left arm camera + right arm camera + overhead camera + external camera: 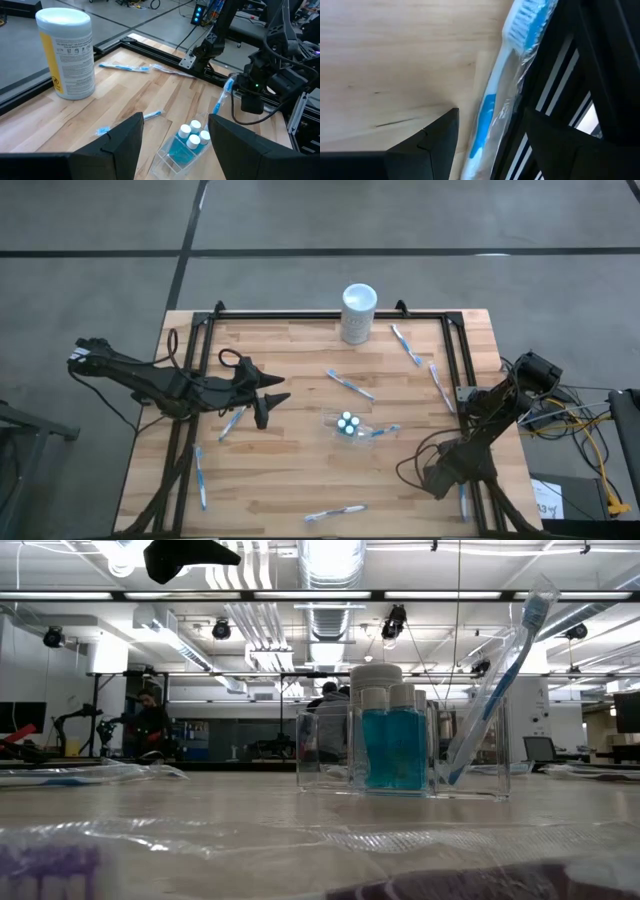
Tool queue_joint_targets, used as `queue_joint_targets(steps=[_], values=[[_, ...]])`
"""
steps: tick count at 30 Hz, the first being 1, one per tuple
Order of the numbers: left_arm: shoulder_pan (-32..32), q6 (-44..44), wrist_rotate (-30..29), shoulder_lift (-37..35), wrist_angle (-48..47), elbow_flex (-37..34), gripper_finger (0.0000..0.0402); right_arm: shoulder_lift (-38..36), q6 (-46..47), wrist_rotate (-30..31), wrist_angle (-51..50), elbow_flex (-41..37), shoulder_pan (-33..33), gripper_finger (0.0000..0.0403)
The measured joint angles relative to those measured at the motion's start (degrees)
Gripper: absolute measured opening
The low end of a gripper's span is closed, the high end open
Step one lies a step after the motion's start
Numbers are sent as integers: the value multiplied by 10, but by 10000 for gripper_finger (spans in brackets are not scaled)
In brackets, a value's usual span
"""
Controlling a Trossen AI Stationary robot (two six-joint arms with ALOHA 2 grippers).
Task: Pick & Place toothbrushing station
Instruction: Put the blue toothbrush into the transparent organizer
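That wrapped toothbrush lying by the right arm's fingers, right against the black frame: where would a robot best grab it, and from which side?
Probably at the middle of the handle, coming straight down from above. The toothbrush lies flat on the wood along the black frame rail, so the rail blocks a sideways approach. The right gripper hangs open over the handle, one finger toward the wood and one toward the rail. The clear wrapper may be slippery.

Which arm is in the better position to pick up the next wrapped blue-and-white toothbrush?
Probably the right. The right gripper hangs open directly over a wrapped blue-and-white toothbrush by the black frame rail. The left gripper is open too, but faces the clear plastic cup.
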Motion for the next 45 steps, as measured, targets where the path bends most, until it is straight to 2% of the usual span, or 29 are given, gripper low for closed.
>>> queue_joint_targets(steps=[5, 15, 21, 29, 32, 37, 41, 45], values=[[0, 0, 0, 0, 0, 0, 230, 1, -15, -7, 13, -4, 1, 194], [0, 0, 0, 0, 0, 0, 230, 1, -34, -9, 25, -5, 2, 77], [0, 0, 0, 0, 0, 0, 230, 1, -46, -3, 28, -5, 2, 20], [0, 0, 0, 0, 0, 0, 230, 1, -58, 12, 26, -4, 2, 8], [0, 0, 0, 0, 0, 0, 230, 2, -68, 53, 1, 6, 3, 8], [0, 0, 0, 0, 0, 0, 230, 2, -70, 165, -60, 51, 3, 8], [0, 0, 0, 0, 0, 0, 230, 2, -69, 249, -68, 79, 2, 8], [0, 0, 0, 0, 0, 0, 230, 5, -71, 269, -84, 96, 4, 8]])
